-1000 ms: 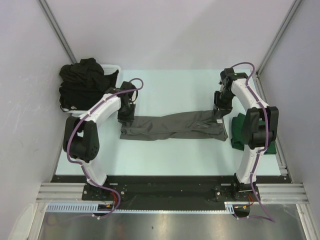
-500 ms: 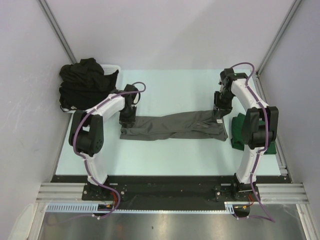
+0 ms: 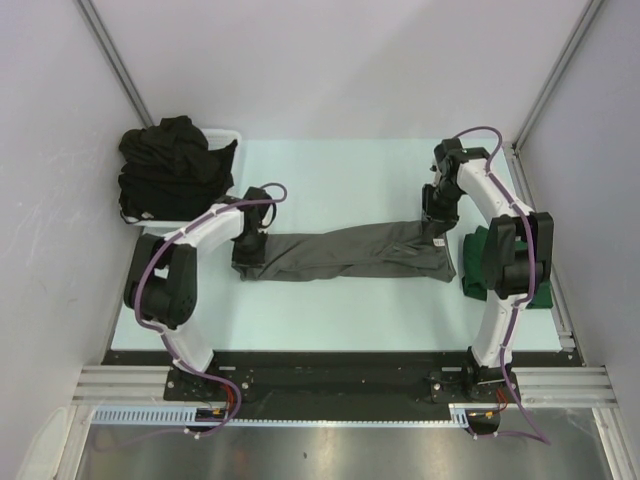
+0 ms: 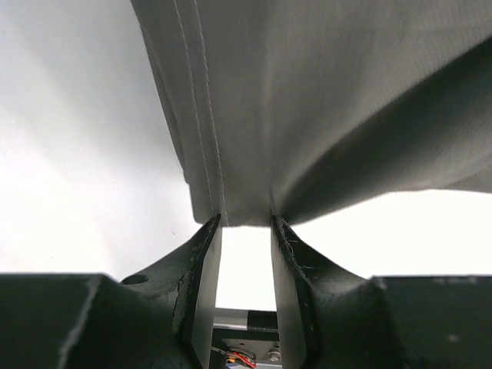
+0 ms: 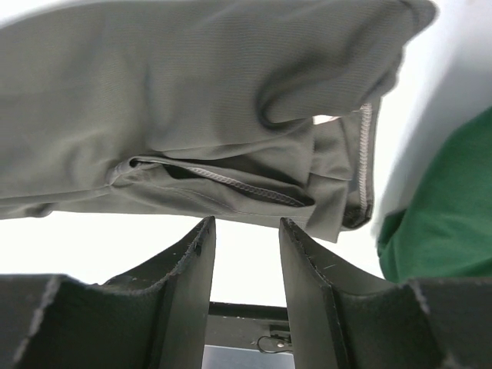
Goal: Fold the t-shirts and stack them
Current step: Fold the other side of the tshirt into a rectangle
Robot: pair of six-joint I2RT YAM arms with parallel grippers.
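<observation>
Moved: left gripper [image 3: 247, 252] has slid toward the arm bases and now sits over the shirt end farthest from the dark green t-shirt [image 3: 476, 266]; right gripper [image 3: 437, 222] has barely shifted.
Grey shirt: the charcoal grey t-shirt [image 3: 345, 255] lies on the tabletop [image 3: 340, 180] as a long narrow band. One end is just beside the dark green t-shirt, the other well away from it. It looks folded lengthwise already, with the cross fold not yet made.
Left jaws: apart, with the hemmed edge meeting their tips; whether they nip it, I cannot tell.
Right jaws: apart and empty, tips just short of the band's end nearest the dark green t-shirt, stitched layers ahead of them.
Why an arm at each end: probably so one end can be carried evenly over the other.
Green shirt: folded, likely the start of the stack, hence the grey one worked beside it.
Black t-shirts [image 3: 170, 165]: heaped in the white basket [image 3: 228, 134], far across from the dark green t-shirt, apparently unfolded.
</observation>
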